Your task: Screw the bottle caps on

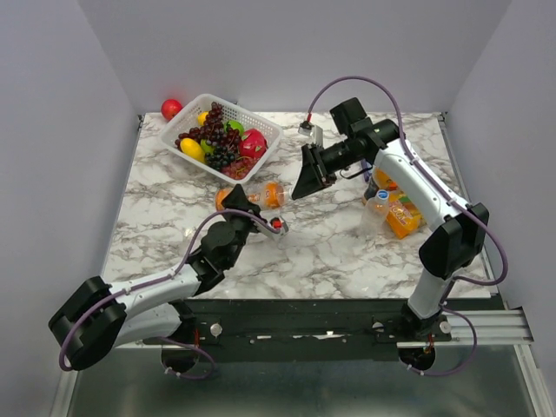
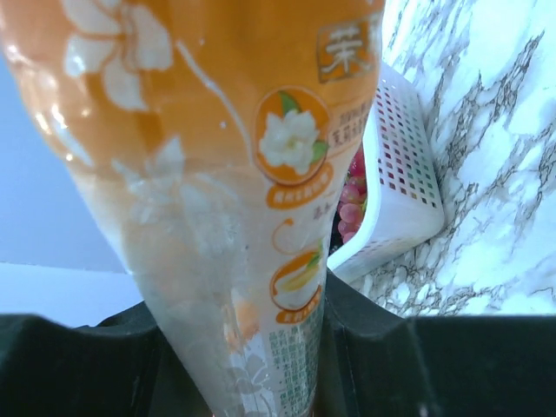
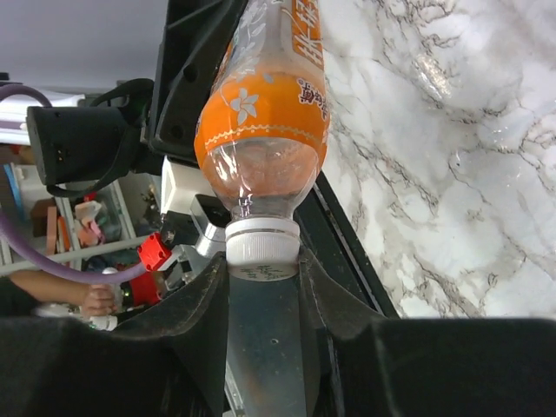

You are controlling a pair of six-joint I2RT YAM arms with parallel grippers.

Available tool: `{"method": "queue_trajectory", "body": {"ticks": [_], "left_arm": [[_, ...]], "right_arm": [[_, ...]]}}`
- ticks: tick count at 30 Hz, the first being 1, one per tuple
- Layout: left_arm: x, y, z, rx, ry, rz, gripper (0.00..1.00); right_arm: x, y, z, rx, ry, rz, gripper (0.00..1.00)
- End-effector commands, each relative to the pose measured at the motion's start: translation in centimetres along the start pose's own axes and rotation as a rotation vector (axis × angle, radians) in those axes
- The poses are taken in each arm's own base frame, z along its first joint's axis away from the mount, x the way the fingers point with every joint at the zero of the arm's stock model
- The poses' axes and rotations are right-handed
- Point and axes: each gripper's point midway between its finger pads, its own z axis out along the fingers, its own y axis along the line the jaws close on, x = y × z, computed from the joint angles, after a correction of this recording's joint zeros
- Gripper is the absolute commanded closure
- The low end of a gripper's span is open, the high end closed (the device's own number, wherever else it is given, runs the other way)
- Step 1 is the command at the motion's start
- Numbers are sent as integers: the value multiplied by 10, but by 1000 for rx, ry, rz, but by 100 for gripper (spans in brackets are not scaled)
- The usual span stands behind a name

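Nearest the lens on the right wrist: right fingers (image 3: 213,295), closed in on the white cap (image 3: 262,248) and touching its ribbed wall on both sides. Directly past the cap, a clear neck, then the orange bottle (image 3: 261,113) running straight away, carried above the bench (image 3: 452,174) rather than lying on it. Further along its body, gripped by the black left fingers (image 3: 191,87).

Same hold from the left wrist: pressed tight against both flanks of the orange label, with the white basket (image 2: 404,165) off to the right behind.

From overhead, starting at the near edge. First the left arm: folded far out to the left, then laid low and stretched forward and rightward, wrist ending at the near side of the bottle above mid-bench. Then the right arm: upright from its base to a high elbow, then slanting back and leftward, wrist bent, fingers aimed left at the capped end. Bottle roughly level between the two, cap to the right.

Beside the right arm, a clear bottle (image 1: 375,210) just next to some orange items (image 1: 402,217), partly hidden. At the far left, the basket of grapes and other fruit. Beyond it, one red round fruit (image 1: 171,109) by the back corner.
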Motion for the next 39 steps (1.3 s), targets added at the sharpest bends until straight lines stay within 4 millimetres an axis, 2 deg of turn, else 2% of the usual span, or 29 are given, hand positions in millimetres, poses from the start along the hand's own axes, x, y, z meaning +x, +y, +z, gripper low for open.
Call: {"method": "queue_trajectory", "body": {"ticks": [1, 2, 3, 4, 5, 6, 7, 8, 9, 10, 11, 12, 13, 14, 15, 17, 18, 22, 29, 37, 39], "left_arm": [[-38, 7, 5, 34, -105, -66, 100], [-29, -9, 5, 113, -48, -84, 100], [-35, -1, 10, 133, -30, -153, 100], [-26, -35, 4, 300, 23, -200, 100], [-28, -42, 2, 351, 38, -259, 100], [-37, -35, 4, 378, 29, -323, 100], [-29, -51, -4, 474, 71, -340, 100], [-42, -62, -10, 554, 35, -425, 100], [-49, -61, -11, 587, 18, -458, 100], [-54, -64, -16, 620, 10, -488, 100], [-61, -71, -22, 680, -12, -545, 100], [-67, -70, -23, 700, -28, -569, 100], [-70, -71, -26, 723, -36, -590, 100], [-71, -70, -26, 733, -38, -610, 100], [-81, -69, -28, 766, -78, -640, 100], [-86, -67, -29, 781, -106, -654, 100], [-89, -66, -29, 788, -122, -656, 100], [-95, -60, -26, 792, -154, -655, 100], [-102, -51, -31, 791, -213, -644, 100], [-100, -45, -29, 759, -214, -674, 100], [-99, -44, -27, 749, -215, -677, 100]], "right_arm": [[-44, -4, -21, -15, -157, -104, 78], [-49, -4, -30, -21, -180, -161, 61], [-54, -1, -36, -25, -196, -209, 57], [-60, 9, -47, -20, -220, -281, 54], [-64, 8, -53, 4, -229, -439, 50], [-64, 16, -63, 22, -243, -541, 48], [-59, 20, -67, 26, -234, -612, 47], [-57, 19, -70, 39, -232, -756, 45], [-52, 31, -81, 57, -252, -847, 44], [-50, 35, -84, 64, -264, -918, 43], [-40, 29, -81, 62, -249, -1010, 42], [-33, 34, -82, 44, -252, -1083, 41], [-25, 46, -89, 58, -270, -1179, 41], [-15, 35, -82, 70, -244, -1253, 40], [-8, 34, -77, 81, -224, -1306, 39], [2, 41, -75, 94, -215, -1438, 38], [8, 34, -70, 102, -194, -1438, 38], [18, 35, -61, 75, -155, -1491, 38], [11, 31, -55, 87, -154, -1474, 40], [17, 23, -50, 75, -115, -1396, 55], [17, 23, -49, 69, -116, -1369, 64]]}}
